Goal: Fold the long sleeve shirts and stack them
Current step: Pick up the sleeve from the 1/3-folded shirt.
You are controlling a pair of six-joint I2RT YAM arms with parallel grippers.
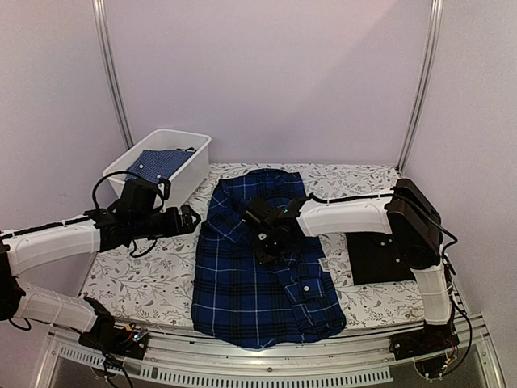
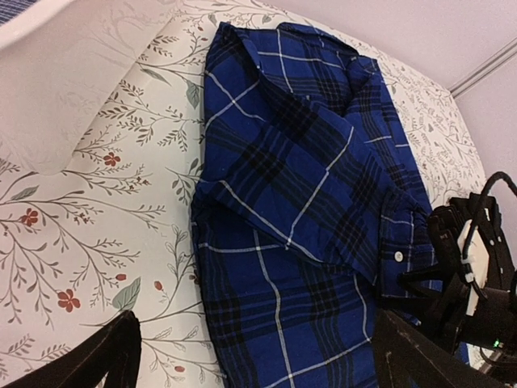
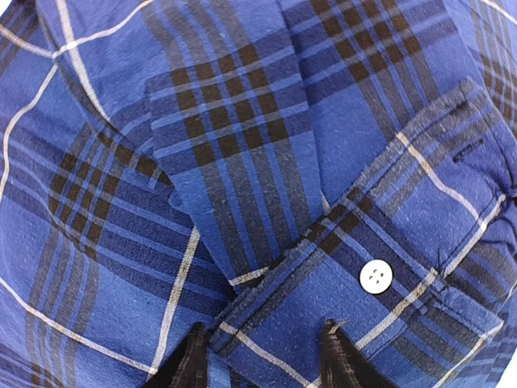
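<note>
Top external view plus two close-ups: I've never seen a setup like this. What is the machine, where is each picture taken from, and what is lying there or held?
A left arm and a right arm, both robotic, are bolted at the near edge of a flowered table. The wide picture comes from a camera above and behind them; each close-up comes from a camera on one wrist. On the table lie a blue plaid shirt, a folded black shirt to its right, and a white bin holding blue checked cloth at the back left. The left hand hangs open beside the plaid shirt, empty. The right hand is at its buttoned cuff; whether it grips is unclear.
</note>
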